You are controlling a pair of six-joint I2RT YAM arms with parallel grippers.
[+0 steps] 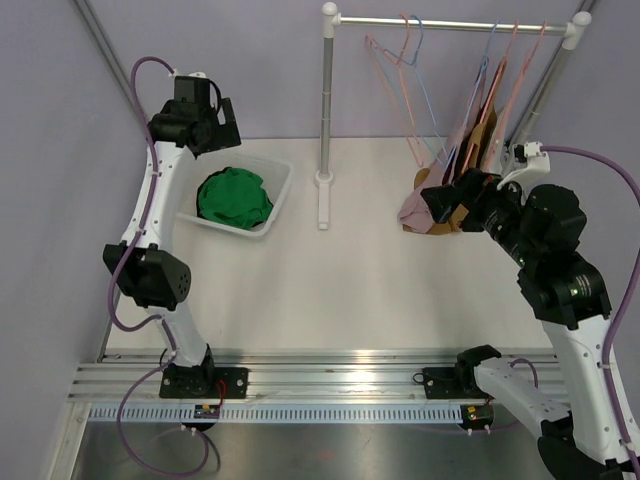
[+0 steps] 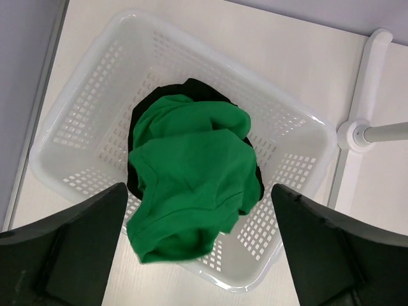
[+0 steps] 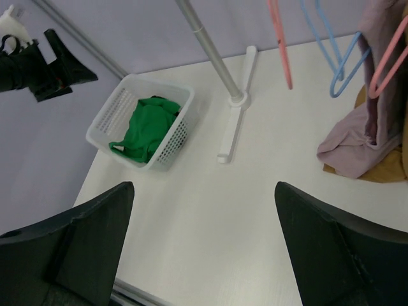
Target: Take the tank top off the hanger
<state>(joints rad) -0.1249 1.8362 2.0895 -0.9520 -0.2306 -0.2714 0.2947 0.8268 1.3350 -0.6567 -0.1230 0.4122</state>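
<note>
The right end effector [image 3: 204, 185] is held wide open, nothing between its fingers, just beside the mauve tank top [image 3: 357, 143]. The garment is hung at the right end of the rack [image 1: 450, 22], its lower part pooled on the desk [image 1: 350, 290]. Farther left, the left end effector [image 2: 197, 188] is spread equally wide above a white basket [image 2: 76, 121], in which a green garment [image 2: 191, 159] is heaped.

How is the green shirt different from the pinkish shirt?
The green shirt lies crumpled in the white basket; the pinkish shirt hangs by the rack, its bottom bunched on the table. The green shirt is bright; the pinkish shirt is pale. Both are soft cloth.
</note>
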